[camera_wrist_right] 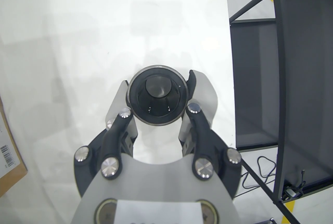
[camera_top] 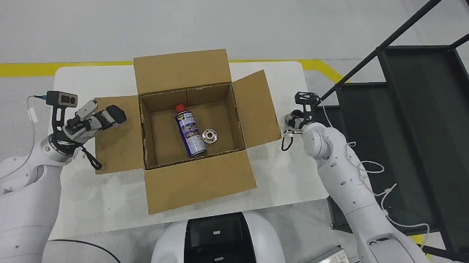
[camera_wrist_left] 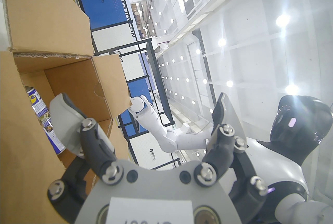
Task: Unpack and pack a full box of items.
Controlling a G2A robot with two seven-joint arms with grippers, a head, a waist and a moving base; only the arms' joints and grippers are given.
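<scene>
White bench (camera_top: 278,186) ends at its right edge close to a dark metal shelf rack (camera_top: 410,109), so room on that side is tight. I see my right pincer (camera_wrist_right: 158,85) over that strip, just beside the right flap of the open brown cardboard box (camera_top: 183,69), clamped around a black round part with a grey rim (camera_wrist_right: 158,102). My left pincer (camera_wrist_left: 143,115) hangs over the left flap, fingers spread wide. Inside the box, mid-bench, lie a blue and yellow spray can with a red cap (camera_top: 189,130) and a small silver metal ring (camera_top: 210,137), just beside each other.
</scene>
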